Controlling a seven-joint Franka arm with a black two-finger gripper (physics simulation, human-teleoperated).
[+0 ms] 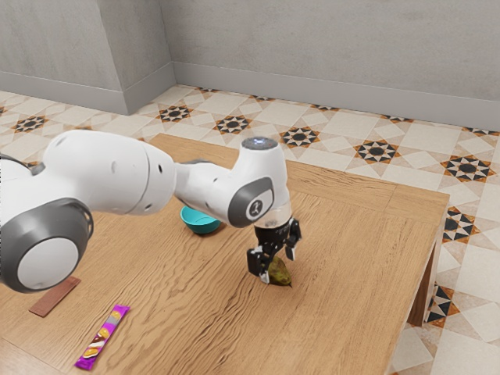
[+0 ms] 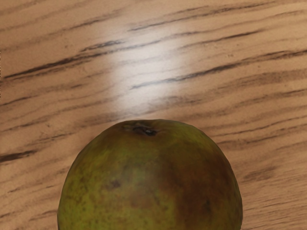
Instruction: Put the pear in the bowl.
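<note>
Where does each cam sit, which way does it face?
Exterior view: beside the arm, raised, looking down across the table; the arm enters from the exterior view's left, ending in the gripper.
Wrist view: rides on the arm's end, facing down at the pear.
Shared: pear and tabletop.

A mottled green-and-brown pear (image 1: pixel 279 272) lies on its side on the wooden tabletop (image 1: pixel 351 297), stem toward the tabletop's right edge in the exterior view; a round, glossy turquoise bowl (image 1: pixel 201 224) stands upright, well apart, nearer the tabletop's far left corner there, its rim partly hidden.
</note>
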